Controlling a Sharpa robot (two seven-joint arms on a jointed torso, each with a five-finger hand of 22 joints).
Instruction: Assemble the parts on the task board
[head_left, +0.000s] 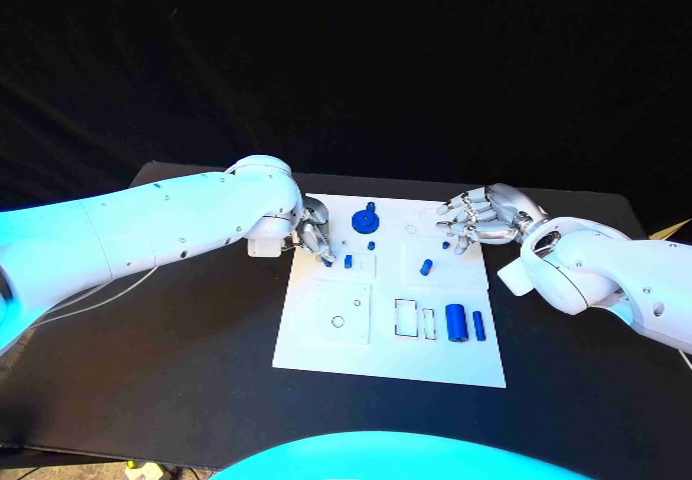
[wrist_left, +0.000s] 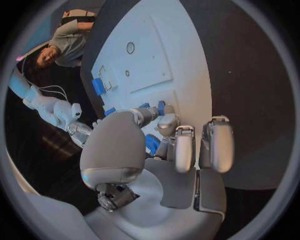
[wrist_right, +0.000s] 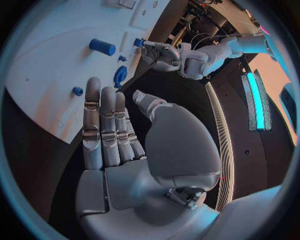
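Closest to you, the white task board (head_left: 325, 345) lies flat in the middle of the black table (head_left: 173, 370). Behind the table all is dark. Two long blue parts (head_left: 464, 322) lie side by side near the board's front right corner. A round blue part (head_left: 366, 217) sits near its far edge. Your left hand (head_left: 316, 237) is above the board with a small blue part (head_left: 348, 261) at its fingertips; most likely it grips it. Your right hand (head_left: 477, 221) is over the board's far right corner, fingers apart, holding nothing.
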